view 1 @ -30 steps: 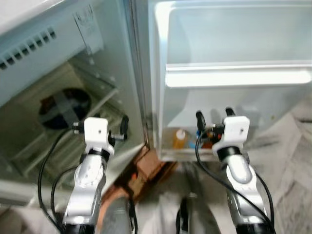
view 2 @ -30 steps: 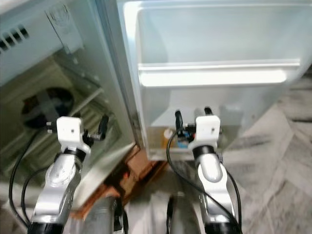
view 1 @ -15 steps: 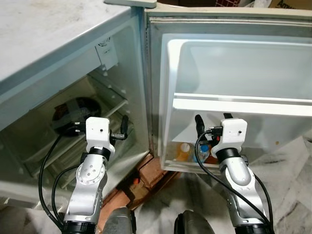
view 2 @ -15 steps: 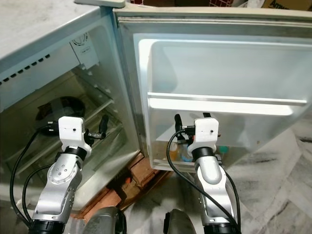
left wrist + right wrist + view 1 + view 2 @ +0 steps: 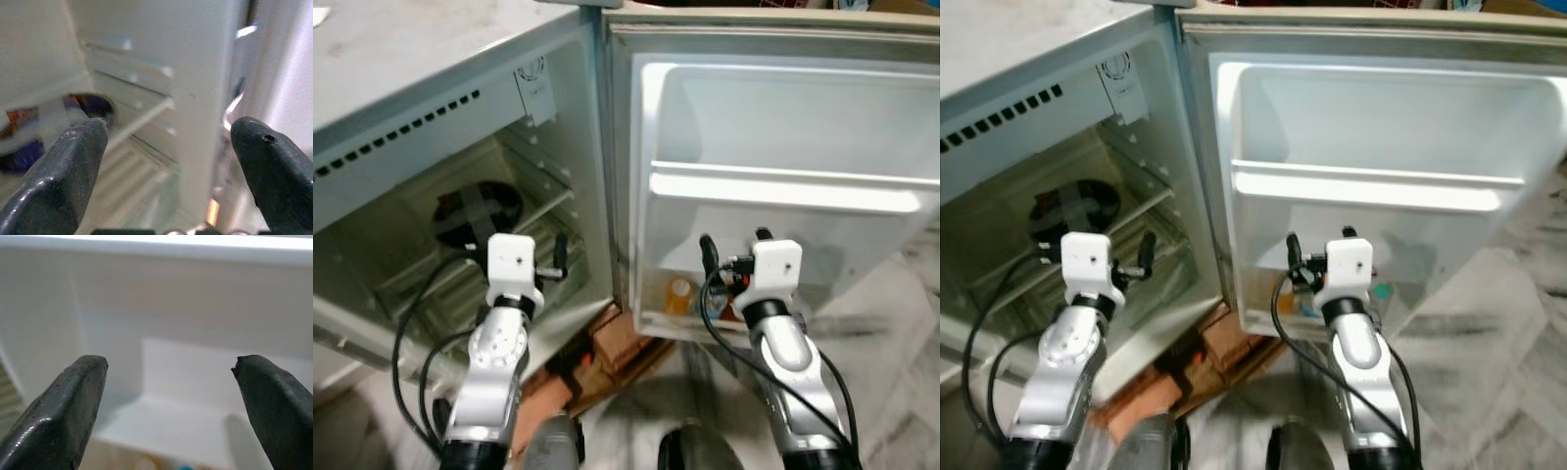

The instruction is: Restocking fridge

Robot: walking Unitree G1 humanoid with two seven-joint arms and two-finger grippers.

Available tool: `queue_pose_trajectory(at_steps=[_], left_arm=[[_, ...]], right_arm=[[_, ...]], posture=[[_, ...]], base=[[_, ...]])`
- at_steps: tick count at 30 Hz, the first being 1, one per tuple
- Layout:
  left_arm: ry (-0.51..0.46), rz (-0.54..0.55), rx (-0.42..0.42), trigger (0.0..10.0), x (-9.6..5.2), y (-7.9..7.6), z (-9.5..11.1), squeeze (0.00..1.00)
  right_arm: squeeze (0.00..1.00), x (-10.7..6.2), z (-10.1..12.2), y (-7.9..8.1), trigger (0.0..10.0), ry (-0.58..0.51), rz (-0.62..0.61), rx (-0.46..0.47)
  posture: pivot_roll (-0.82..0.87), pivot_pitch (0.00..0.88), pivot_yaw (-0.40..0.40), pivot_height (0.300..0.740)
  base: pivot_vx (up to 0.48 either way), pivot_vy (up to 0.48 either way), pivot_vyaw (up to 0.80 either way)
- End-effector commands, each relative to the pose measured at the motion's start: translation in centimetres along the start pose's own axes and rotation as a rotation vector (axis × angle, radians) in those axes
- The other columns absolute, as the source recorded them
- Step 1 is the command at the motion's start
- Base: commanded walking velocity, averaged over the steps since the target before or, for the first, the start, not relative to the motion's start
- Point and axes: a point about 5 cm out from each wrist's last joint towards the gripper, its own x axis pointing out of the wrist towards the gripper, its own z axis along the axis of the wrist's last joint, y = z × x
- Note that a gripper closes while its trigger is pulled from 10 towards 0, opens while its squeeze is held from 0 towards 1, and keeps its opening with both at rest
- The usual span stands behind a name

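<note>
The fridge stands open, its compartment (image 5: 509, 196) to my left and its door (image 5: 783, 127) swung out ahead. A dark round dish (image 5: 478, 211) lies on a wire shelf inside. A white-capped orange bottle (image 5: 678, 294) and other small bottles stand in the lowest door shelf. My left gripper (image 5: 524, 253) is raised in front of the compartment, open with nothing between its fingers (image 5: 73, 166). Before the lower door shelf, my right gripper (image 5: 734, 250) is likewise open and bare, its fingers (image 5: 73, 401) facing the white door wall.
A white rail (image 5: 783, 186) crosses the door at mid height. Brown blocks (image 5: 612, 343) lie under the fridge's front corner. Grey marbled floor (image 5: 891, 323) spreads to the right. The fridge's flat top (image 5: 401, 49) sits at the upper left.
The whole picture has shifted and blurred slightly, so the camera has moved. Both arms keep the same raised pose with their fingers open.
</note>
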Motion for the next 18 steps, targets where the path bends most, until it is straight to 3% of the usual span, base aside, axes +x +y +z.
queue_pose_trajectory(at_steps=[1,5,18], left_arm=[[0.02,-0.009,0.031,10.0,0.0,0.1,-0.37,0.0],[-0.007,-0.044,0.034,10.0,0.03,-0.06,-0.12,0.0],[0.012,-0.103,0.01,10.0,0.51,-0.9,-0.64,0.0]], right_arm=[[0.0,-0.06,-0.35,0.25,10.0,0.014,0.011,0.009],[0.0,0.0,-0.38,0.45,10.0,0.012,0.018,0.012],[0.0,0.64,0.22,0.54,10.0,-0.044,-0.004,0.031]], posture=[[0.02,0.092,0.024,0.74],[0.02,0.089,0.024,0.74],[0.01,0.072,0.028,0.74]], base=[[-0.446,0.0,0.0],[-0.331,-0.277,0.0],[0.0,-0.478,0.0]])
